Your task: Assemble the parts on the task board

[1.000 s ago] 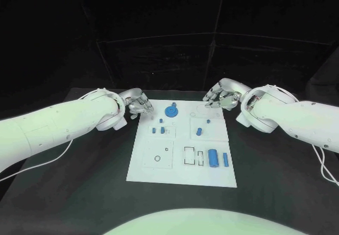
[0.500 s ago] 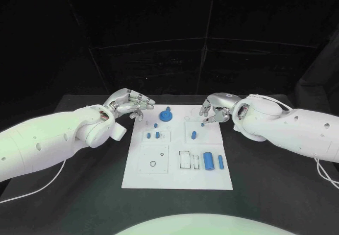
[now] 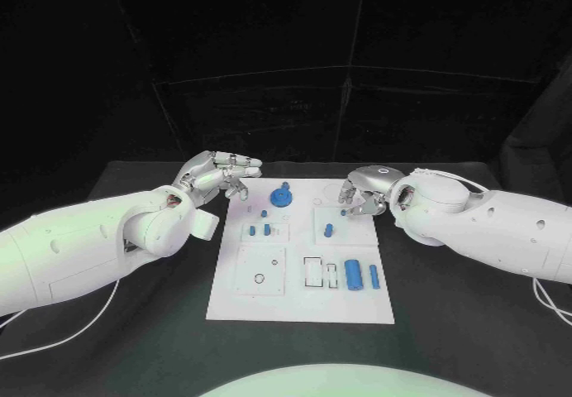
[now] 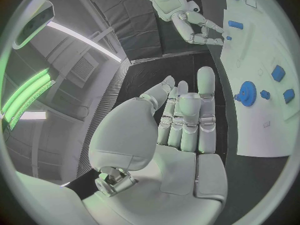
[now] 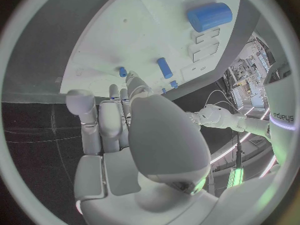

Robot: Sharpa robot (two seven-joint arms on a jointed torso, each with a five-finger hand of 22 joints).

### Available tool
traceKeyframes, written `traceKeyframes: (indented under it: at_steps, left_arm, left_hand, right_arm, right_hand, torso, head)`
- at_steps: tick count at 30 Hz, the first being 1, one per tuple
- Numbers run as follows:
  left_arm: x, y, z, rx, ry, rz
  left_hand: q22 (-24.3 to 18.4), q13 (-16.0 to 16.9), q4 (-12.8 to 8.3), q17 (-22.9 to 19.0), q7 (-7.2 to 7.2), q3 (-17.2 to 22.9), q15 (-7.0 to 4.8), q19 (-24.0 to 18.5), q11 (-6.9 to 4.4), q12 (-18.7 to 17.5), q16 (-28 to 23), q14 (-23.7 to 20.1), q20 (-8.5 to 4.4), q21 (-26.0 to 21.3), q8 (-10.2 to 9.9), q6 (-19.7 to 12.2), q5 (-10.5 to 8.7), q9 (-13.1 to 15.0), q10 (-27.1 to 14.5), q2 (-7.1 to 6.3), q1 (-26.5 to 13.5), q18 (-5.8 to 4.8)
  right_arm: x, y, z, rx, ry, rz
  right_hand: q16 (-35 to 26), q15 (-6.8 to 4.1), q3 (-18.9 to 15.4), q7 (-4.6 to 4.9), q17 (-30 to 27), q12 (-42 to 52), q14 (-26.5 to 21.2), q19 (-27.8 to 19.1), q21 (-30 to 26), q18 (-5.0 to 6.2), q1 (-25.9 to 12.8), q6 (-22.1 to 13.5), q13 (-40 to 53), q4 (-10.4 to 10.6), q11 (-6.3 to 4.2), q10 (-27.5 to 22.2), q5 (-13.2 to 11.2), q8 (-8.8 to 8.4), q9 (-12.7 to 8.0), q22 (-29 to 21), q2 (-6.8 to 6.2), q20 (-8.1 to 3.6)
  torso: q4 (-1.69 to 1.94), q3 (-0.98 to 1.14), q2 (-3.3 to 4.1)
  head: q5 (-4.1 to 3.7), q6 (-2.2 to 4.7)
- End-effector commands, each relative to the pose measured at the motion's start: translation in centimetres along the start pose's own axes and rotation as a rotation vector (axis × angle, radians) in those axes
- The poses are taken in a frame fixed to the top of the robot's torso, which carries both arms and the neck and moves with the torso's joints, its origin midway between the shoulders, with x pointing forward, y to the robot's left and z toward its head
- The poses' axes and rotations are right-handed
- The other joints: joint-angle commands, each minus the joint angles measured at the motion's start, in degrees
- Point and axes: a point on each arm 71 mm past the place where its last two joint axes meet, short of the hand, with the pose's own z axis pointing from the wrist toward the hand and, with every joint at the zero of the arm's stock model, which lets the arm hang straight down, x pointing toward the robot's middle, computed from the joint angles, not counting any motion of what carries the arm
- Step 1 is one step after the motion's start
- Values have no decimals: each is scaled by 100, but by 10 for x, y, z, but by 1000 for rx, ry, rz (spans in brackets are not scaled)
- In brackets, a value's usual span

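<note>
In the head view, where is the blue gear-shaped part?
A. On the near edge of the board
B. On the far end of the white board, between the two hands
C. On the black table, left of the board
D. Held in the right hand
B: the blue gear sits on the far end of the task board, between the left hand and right hand, neither of which holds it.

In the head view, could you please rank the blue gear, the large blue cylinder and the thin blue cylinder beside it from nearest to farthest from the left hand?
From the left hand:
1. Blue gear, at the board's far edge, just beside the hand.
2. Large blue cylinder, lying toward the board's near right.
3. Thin blue cylinder, just right of the large one, slightly farther.
</note>
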Motion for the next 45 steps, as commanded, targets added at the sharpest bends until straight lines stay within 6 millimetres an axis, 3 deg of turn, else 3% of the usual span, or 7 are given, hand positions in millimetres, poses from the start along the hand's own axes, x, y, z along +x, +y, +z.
traceKeyframes:
  at_steps: [1, 14, 18, 28, 35, 40, 45]
  left_arm:
    - [1, -3, -1, 33, -1, -64]
    - [1, -3, -1, 31, 8, -73]
    - [2, -3, -2, 28, 13, -76]
    - [2, -3, -2, 22, 20, -79]
    - [2, -2, -3, 19, 22, -80]
    - [1, -2, -3, 18, 22, -80]
    - [0, -2, -3, 16, 21, -80]
  left_hand:
    - [-17, 7, 7, -17, 29, -13, -4, -55, 35, 46, -33, -56, -3, -49, -2, -9, -10, -5, -30, 19, -37, 69]
    - [-39, 15, -14, -48, 47, 15, 7, -59, 51, 75, -42, -81, 8, -84, -3, -44, -3, -5, -77, 46, 15, 69]
    - [-44, 17, -13, -57, 55, 13, 13, -59, 59, 82, -43, -88, 12, -92, -5, -58, -3, -6, -94, 44, 13, 69]
    - [-54, 20, -10, -52, 68, 6, 23, -58, 71, 95, -33, -91, 19, -106, -9, -88, -3, -8, -129, 38, 5, 67]
    - [-57, 22, -9, -56, 71, 4, 26, -57, 75, 100, -32, -93, 22, -111, -10, -97, -3, -8, -142, 37, 4, 67]
    - [-59, 23, -9, -52, 75, 3, 28, -56, 78, 104, -27, -93, 24, -114, -11, -106, -3, -8, -152, 36, 3, 67]
    - [-61, 24, -7, -54, 77, 1, 30, -55, 80, 108, -26, -94, 26, -117, -11, -112, -3, -8, -160, 36, 1, 67]
  right_arm:
    - [3, 0, 2, 8, 33, -24]
    - [17, 4, 8, -2, 74, -11]
    - [19, 4, 10, -2, 84, -5]
    - [22, 5, 11, 3, 97, -4]
    - [19, 7, 11, 6, 33, -13]
    - [15, 8, 7, -2, -16, -4]
    - [10, 10, -1, -16, -72, 18]
  right_hand:
    - [-11, 41, 87, 44, -16, -24, 106, 21, -12, 44, -12, 28, -50, -8, 33, 7, -28, -35, 7, 5, -18, 40]
    - [-3, -1, 894, -1, -12, -33, 114, 105, 82, 23, 37, 210, -400, -152, -10, 236, -238, -22, 15, 140, 24, 14]
    - [24, -11, 1241, -17, 17, -40, 125, 123, 109, 16, -45, 280, -495, -183, -27, 312, -501, -19, 18, 180, 94, 4]
    - [67, -56, 1770, -57, 57, -30, 142, 184, 195, -3, -172, 456, -534, -419, -74, 497, -521, 15, 36, 312, 128, -33]
    - [-10, -134, 2262, -135, -114, 2, 148, 326, 404, -57, -425, 710, -526, -784, -156, 796, -523, 66, 62, 630, 82, -109]
    - [-37, -136, 2362, -129, -172, -28, 143, 338, 430, -61, -552, 725, -527, -882, -158, 812, -516, 45, 56, 665, 29, -117]
    - [-30, -134, 2468, -124, -186, -57, 147, 344, 449, -63, -657, 736, -527, -989, -160, 824, -513, 24, 50, 689, -4, -121]
  torso:
    - [-1, 3, -2]
    - [3, 12, -11]
    - [5, 11, -10]
    - [10, 16, -16]
    - [8, 15, -25]
    - [12, 21, -28]
    - [5, 13, -37]
  head:
    - [-2, -26]
    - [1, -72]
    - [3, -77]
    - [-3, -103]
    - [-15, -117]
    - [-21, -122]
    - [-30, -128]
